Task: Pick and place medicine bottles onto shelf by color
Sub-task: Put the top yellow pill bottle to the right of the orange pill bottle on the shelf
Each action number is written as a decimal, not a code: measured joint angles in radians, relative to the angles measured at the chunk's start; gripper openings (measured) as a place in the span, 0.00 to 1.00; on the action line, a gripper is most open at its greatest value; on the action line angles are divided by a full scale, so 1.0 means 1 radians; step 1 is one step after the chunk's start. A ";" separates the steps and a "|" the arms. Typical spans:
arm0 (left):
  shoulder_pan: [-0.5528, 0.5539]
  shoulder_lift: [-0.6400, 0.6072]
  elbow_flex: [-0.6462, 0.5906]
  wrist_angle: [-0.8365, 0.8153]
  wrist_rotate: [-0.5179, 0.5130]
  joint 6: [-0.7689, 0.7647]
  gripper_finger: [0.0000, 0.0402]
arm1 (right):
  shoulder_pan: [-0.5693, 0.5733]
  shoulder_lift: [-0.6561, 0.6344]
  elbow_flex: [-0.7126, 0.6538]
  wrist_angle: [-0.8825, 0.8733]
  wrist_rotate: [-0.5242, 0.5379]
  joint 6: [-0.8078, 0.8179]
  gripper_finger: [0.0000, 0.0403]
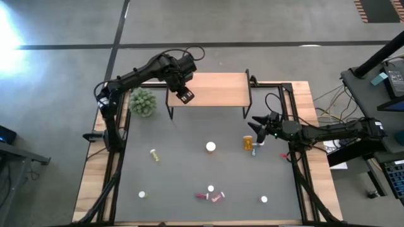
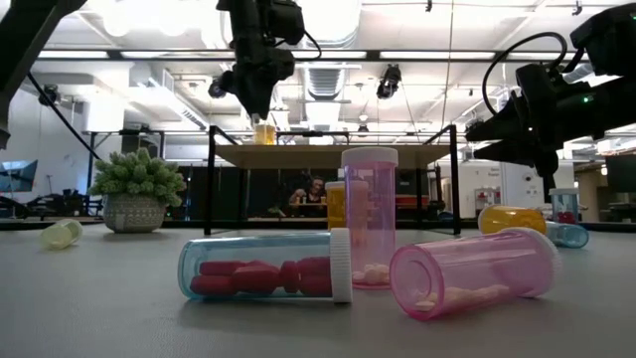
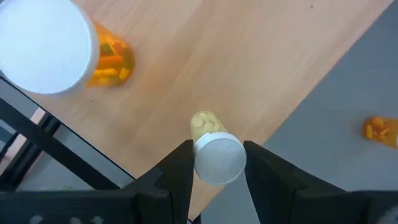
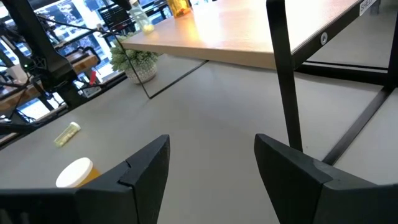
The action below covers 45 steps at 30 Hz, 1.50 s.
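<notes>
A grey table with wood edges stands in a big open workshop, and the shelf sits along its far edge, a light board on thin black legs. My left gripper hangs over the shelf's left end, near its front edge, with a small yellowish bottle standing upright on the board between my two fingers. They sit close on either side of its white cap; I cannot tell whether they press it or stand just clear. An orange bottle stands on the same board beside it, a little apart. A green plant sits on the table just left of the shelf. My right gripper waits above the table's right side, near the shelf's right legs, its fingers partly open and empty. Just left of it an orange bottle lies on its side on the table, with a small bluish one beside it. A white-capped bottle stands near the middle of the table, and a yellowish one lies to the left. Near the front edge, pink and red bottles are clustered, two lying on their sides and one upright. Two more white caps show at the near left and near right.
</notes>
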 joint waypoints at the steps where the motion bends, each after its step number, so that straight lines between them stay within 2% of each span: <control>1: 0.000 0.000 0.000 0.008 0.000 -0.001 0.29 | 0.000 0.000 0.000 0.000 0.000 0.000 0.56; 13: 0.002 0.000 0.000 0.038 0.001 -0.018 0.40 | 0.000 0.000 0.000 0.000 0.000 0.000 0.56; 22: 0.002 -0.006 0.000 0.063 -0.005 -0.020 0.41 | 0.000 0.000 0.000 0.000 0.000 0.000 0.56; 31: 0.000 -0.089 -0.030 0.127 -0.080 -0.026 0.41 | 0.000 0.000 0.000 0.000 0.000 0.000 0.56; 34: -0.008 -0.148 -0.102 0.197 -0.080 -0.026 0.41 | 0.000 0.000 0.000 0.000 0.000 0.000 0.56; 37: -0.025 -0.228 -0.229 0.324 -0.080 -0.025 0.41 | 0.000 0.000 0.000 0.000 0.000 0.000 0.56; 41: -0.048 -0.369 -0.477 0.593 -0.083 -0.027 0.41 | 0.000 0.000 0.000 0.000 0.000 0.000 0.56; 45: -0.084 -0.507 -0.729 0.874 -0.157 -0.027 0.41 | 0.000 0.000 0.000 0.000 0.000 0.000 0.56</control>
